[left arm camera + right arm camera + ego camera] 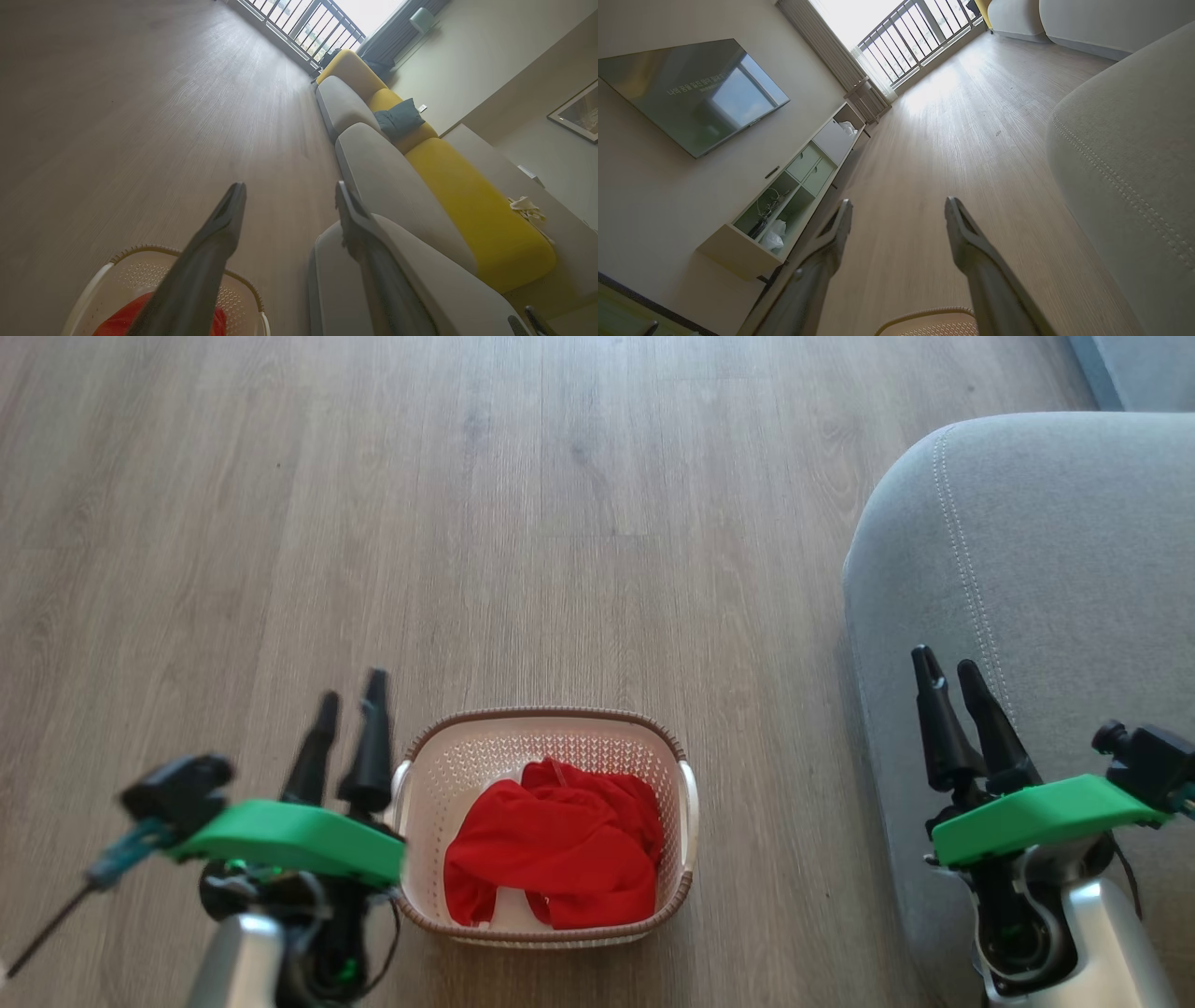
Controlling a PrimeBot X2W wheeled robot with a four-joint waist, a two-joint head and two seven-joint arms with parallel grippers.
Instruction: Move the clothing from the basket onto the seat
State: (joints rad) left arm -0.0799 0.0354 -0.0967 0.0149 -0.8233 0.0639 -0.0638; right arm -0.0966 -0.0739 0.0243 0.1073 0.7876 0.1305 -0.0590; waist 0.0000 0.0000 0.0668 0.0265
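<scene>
The clothing (551, 854) lies bunched in the basket (485, 756), just right of the left hand (352, 686) and back near its wrist, so that hand is nearer. The heap has no clear long axis. The seat (1046, 569) is beneath the right hand (945, 660). Both hands are spread wide, holding and touching nothing.

**Three cameras, one floor**

The head camera looks steeply down from close above the basket (546, 713), with the seat (1027, 569) at its right. Both wrist cameras sit low, facing far along the floor (140, 116) toward the railing (310, 28). All three share basket and seat.
</scene>
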